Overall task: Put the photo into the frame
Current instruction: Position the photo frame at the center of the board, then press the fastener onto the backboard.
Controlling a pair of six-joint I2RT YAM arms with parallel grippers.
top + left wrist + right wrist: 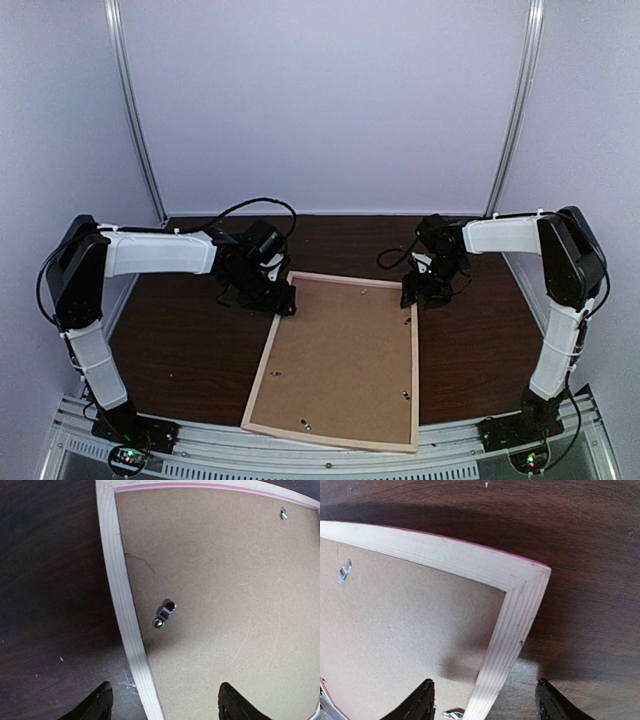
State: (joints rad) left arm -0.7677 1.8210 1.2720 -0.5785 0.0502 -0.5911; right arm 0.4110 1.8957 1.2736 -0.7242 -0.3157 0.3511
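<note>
1. Frame (264, 365): we are logging it lying face down on the table (180, 340), pale wood back up and a thin pink edge showing at its rim. The brown backing board (340, 360) is sitting inside it.
2. Photo: we are not finding it in any view. Whether it is lying under the board, we cannot tell.
3. Left gripper (275, 298): we are noting its jaws standing wide apart and gripping nothing. It is hanging over the frame's far left bar, with a small metal clip (164, 614) just ahead of it.
4. Right gripper (420, 290): its jaws are likewise parted and empty, hovering over the far right corner.
5. Risk, as we are judging it: a finger coming down on the bar instead of a clip would be shoving the frame across the table, since nothing is pinning it.
6. Risk: the clips are looking small and flat, so pads could be slipping off them.
7. Risk: both arms are working the same far edge, and uneven pressure could be tilting or twisting the frame.
</note>
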